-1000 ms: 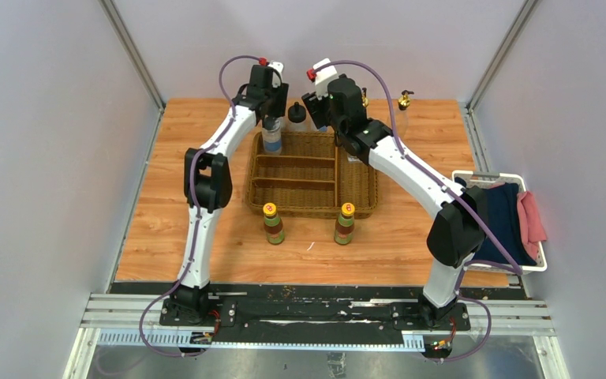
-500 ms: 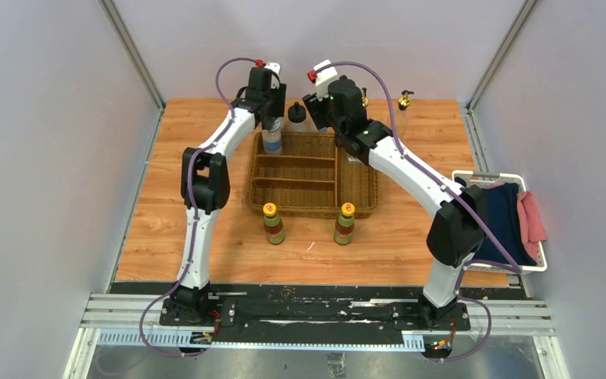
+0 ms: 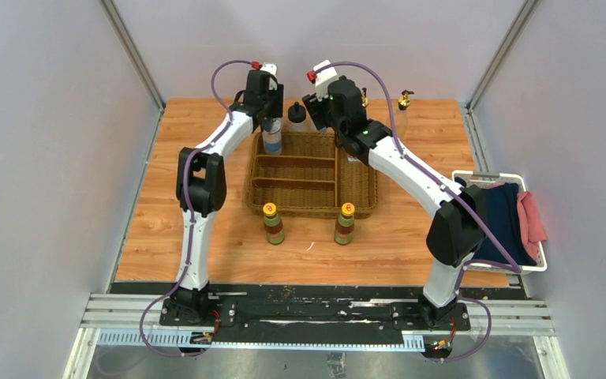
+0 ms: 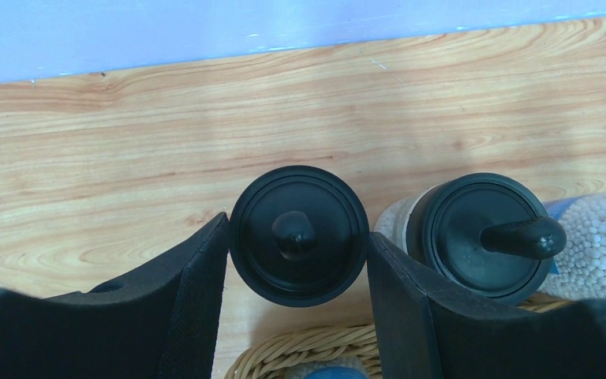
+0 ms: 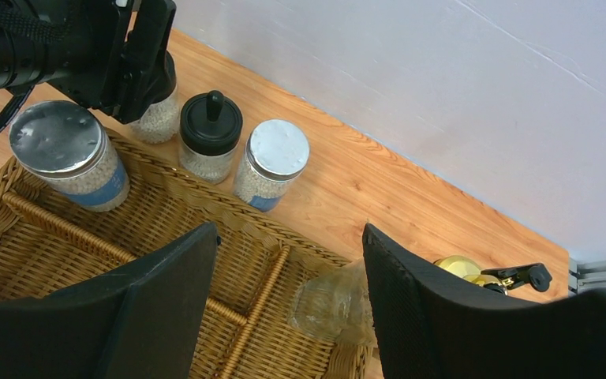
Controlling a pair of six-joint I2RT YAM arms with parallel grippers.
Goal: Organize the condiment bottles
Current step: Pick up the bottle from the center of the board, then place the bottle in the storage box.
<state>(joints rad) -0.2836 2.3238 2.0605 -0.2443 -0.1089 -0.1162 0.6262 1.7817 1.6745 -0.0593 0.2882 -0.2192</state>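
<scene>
My left gripper [image 4: 297, 229] is shut on a black-capped bottle [image 4: 319, 197] that stands behind the wicker basket's [image 3: 359, 189] back left corner. A second black-capped bottle [image 4: 485, 237] stands just right of it. One grey-lidded jar [image 5: 67, 154] is in the basket's back left compartment, another [image 5: 276, 162] on the table behind the rim. My right gripper [image 5: 288, 237] is open over the basket's back right; a clear gold-topped bottle [image 5: 335, 304] lies close to its right finger. Another gold-topped bottle [image 3: 403, 100] stands at the back. Two yellow-capped bottles [image 3: 274, 223] [image 3: 345, 223] stand in front of the basket.
A white bin [image 3: 538, 264] with dark and pink cloths sits at the table's right edge. Walls enclose the table at the back and on both sides. The basket has wicker dividers [image 3: 296, 181] that split it into several compartments.
The left arm has shifted slightly to the left, its gripper still closed on the black-capped bottle. The right arm and the other bottles have not moved.
</scene>
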